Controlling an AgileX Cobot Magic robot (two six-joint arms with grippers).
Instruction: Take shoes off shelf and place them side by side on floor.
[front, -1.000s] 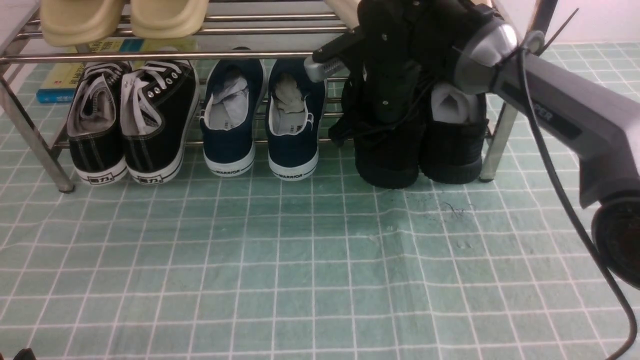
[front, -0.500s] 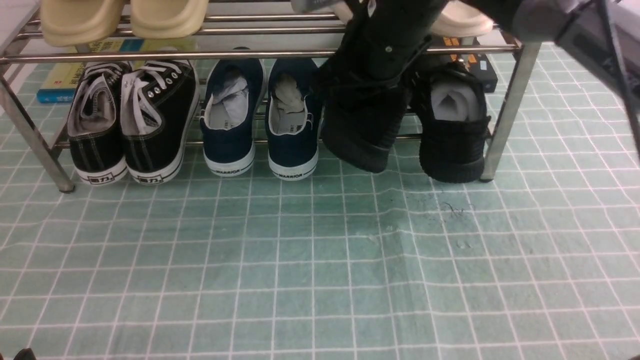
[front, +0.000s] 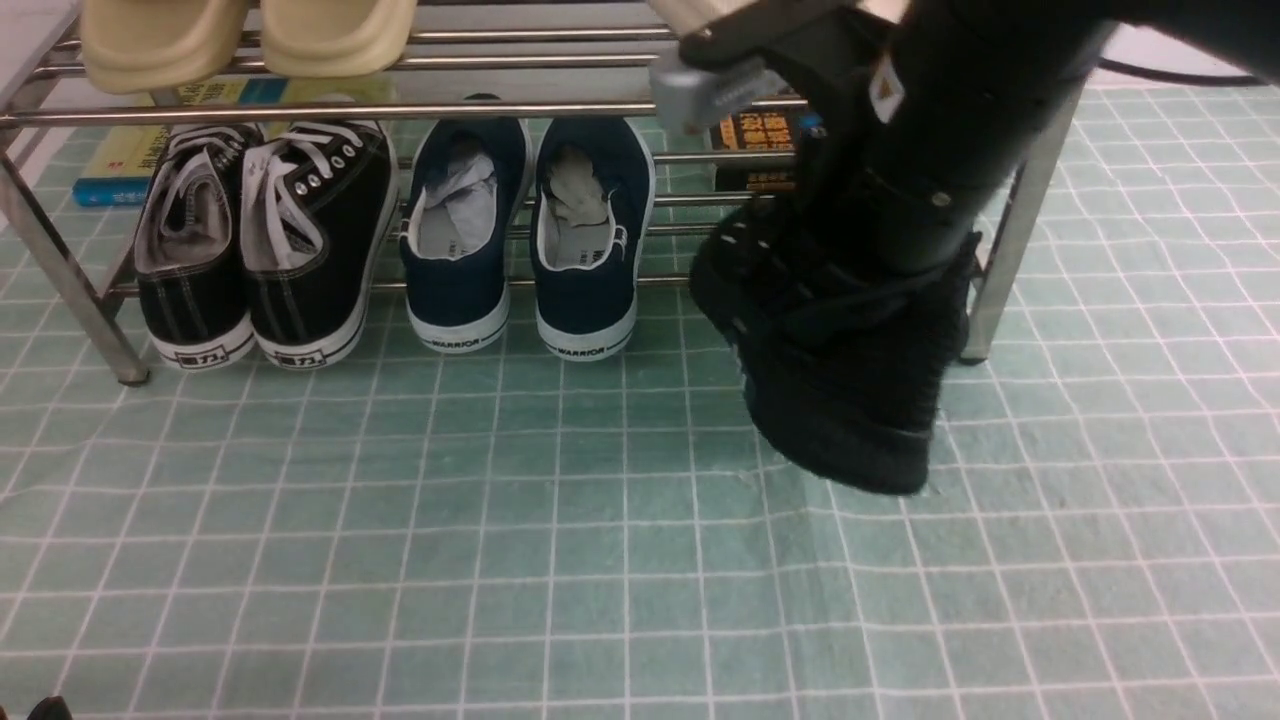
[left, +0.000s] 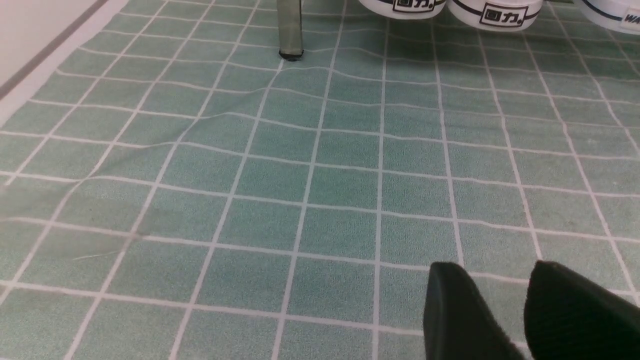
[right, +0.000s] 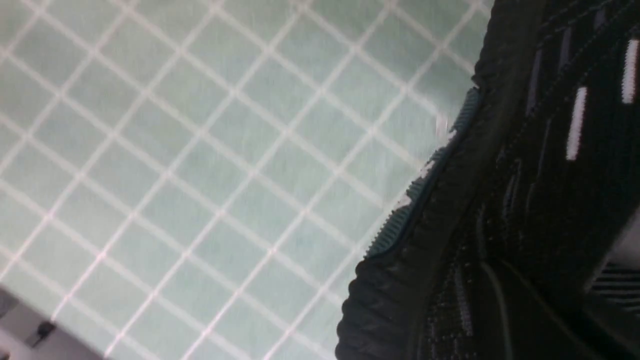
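Front view: black shoe (front: 850, 400) leaves the rack (front: 1025, 220)

Right gripper (front: 790, 290) now pinches it above the floor (front: 500, 560), higher and nearer than before. Black knit, white dashes, ribbed sole (right: 430, 240); it hangs tilted, heel toward the camera, long axis running back to the rack. Left gripper's fingers (left: 460, 310) stand slightly apart.

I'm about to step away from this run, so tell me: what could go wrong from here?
The right arm's jaws hold a black sneaker aloft and tilted, so it could land on its side or slip. It hangs close to the rack's front leg, which it might knock. The floor looks slightly wrinkled, so the sole might settle unevenly.
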